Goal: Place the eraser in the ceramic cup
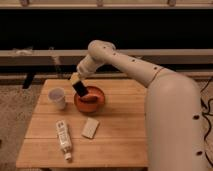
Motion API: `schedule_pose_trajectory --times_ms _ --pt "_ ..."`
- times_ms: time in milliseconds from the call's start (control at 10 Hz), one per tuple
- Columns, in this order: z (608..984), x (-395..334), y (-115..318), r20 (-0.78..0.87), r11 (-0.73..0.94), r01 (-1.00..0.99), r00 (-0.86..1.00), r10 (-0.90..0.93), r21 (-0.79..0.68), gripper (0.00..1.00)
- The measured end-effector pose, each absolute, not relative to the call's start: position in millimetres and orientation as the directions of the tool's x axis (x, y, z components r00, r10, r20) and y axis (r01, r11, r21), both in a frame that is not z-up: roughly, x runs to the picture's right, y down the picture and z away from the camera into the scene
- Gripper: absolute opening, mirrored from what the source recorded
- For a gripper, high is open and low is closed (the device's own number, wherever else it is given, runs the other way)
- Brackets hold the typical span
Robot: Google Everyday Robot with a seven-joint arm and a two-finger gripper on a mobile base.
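Note:
The eraser [80, 88], a small black block, hangs tilted from my gripper [76, 81], which is shut on its upper end. It hovers over the left rim of the orange-brown bowl [90, 98]. The ceramic cup [57, 98], pale and without a handle, stands upright on the wooden table [120, 135] to the left of the bowl, a short way left of the eraser. My white arm reaches in from the right and arcs down to the gripper.
A beige flat block [90, 127] lies in front of the bowl. A white tube [62, 138] lies near the table's front left. A dark wall and a pale ledge run behind the table.

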State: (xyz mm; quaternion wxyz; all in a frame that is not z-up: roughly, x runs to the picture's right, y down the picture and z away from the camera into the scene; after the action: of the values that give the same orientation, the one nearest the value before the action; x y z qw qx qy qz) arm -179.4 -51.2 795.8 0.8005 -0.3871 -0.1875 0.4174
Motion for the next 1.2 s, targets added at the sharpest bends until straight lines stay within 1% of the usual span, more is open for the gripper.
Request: schedule_pose_trajectory --times_ms 300,600,1100,1200 --pt "806.2 -220.7 -75.6 0.068 0.384 -0.455 0.57 0.819 -0.803 0.0" --pt "793.4 -242.1 -90.9 0.149 0.413 -0.391 0.553 0.82 -0.822 0.0" --pt "778.4 -296.6 -73.5 0.232 0.453 -0.275 0.576 0.784 -0.848 0.0" --pt "777.9 -301.6 -72.3 0.239 0.456 -0.264 0.579 0.78 -0.85 0.03"
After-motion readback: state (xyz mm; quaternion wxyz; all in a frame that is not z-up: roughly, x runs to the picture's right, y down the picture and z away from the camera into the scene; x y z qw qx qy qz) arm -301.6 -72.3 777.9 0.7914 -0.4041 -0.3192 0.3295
